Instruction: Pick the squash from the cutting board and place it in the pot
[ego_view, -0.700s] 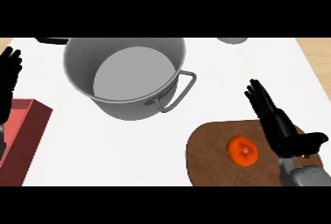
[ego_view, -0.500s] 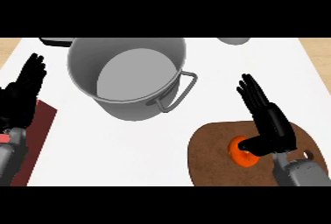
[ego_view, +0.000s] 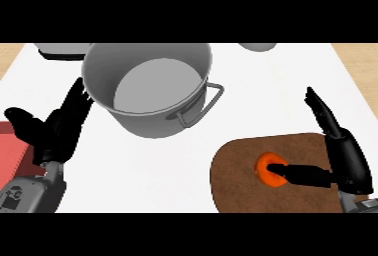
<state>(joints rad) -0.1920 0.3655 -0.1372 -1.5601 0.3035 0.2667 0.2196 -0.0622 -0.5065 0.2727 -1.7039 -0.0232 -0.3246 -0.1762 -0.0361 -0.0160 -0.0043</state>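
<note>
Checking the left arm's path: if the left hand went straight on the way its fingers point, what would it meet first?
Probably the pot. The left hand has straight fingers aimed up and slightly right, with their tips right beside the pot's left wall. Depth is unclear, so it might pass alongside.

The thumb of the right hand (ego_view: 347, 155) lies across the squash (ego_view: 269, 169) and hides its right side. The board (ego_view: 244, 187) is cut off at the bottom and partly covered by that hand. The left hand (ego_view: 55, 131) covers part of a red thing (ego_view: 11, 150) that runs off the left edge. Behind the pot (ego_view: 151, 87), a dark thing (ego_view: 63, 50) and a pale thing (ego_view: 257, 46) are cut off at the top, too little showing to tell what they are.
</note>
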